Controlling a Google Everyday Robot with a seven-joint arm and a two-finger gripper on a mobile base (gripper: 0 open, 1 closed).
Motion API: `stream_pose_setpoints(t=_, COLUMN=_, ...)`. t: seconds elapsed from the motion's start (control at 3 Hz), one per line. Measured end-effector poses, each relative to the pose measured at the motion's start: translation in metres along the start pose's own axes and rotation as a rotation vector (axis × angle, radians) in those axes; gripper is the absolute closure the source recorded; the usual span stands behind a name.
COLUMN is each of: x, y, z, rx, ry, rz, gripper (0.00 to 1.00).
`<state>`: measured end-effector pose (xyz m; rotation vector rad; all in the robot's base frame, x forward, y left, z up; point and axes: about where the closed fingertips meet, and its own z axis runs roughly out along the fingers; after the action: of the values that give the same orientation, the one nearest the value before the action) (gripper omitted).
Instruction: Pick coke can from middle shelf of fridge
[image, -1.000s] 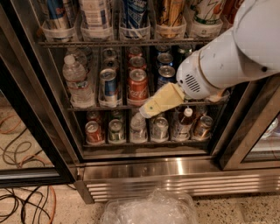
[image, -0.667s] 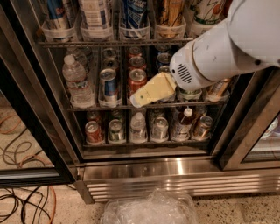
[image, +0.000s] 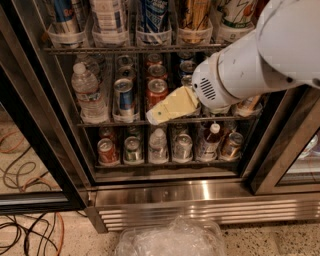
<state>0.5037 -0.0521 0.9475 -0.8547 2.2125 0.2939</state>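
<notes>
The fridge (image: 165, 192) stands with its door open and three wire racks in view. On the middle shelf (image: 105, 123) a red coke can (image: 156, 90) stands at the front of its lane, with more red cans behind it. A blue can (image: 123, 98) is to its left and a water bottle (image: 88, 94) further left. My gripper (image: 156, 116), with cream-coloured fingers, reaches in from the right on the white arm (image: 255, 65). Its tip lies over the lower part of the coke can at the shelf's front edge.
The top rack holds tall big cans (image: 152, 20). The bottom rack holds small cans (image: 106, 151) and bottles (image: 158, 146). A crumpled clear plastic bag (image: 172, 240) lies on the floor in front. Cables (image: 25, 235) lie at the lower left. The black door frame (image: 30, 125) stands at left.
The arm and gripper have moved up and to the left, from in front of the bottom rack's top edge to the coke can's lane on the middle shelf.
</notes>
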Motion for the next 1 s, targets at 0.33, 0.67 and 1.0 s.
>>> stream_pose_setpoints(t=0.33, x=0.0, y=0.033, z=0.019, rx=0.029, ry=-0.033, rz=0.016, gripper=0.0)
stream_pose_setpoints(t=0.67, x=0.0, y=0.059, z=0.046, rx=0.078, ry=-0.093, rz=0.043, gripper=0.0)
stream_pose_setpoints(t=1.0, x=-0.009, y=0.066, z=0.052, rx=0.175, ry=-0.184, rz=0.028, gripper=0.0)
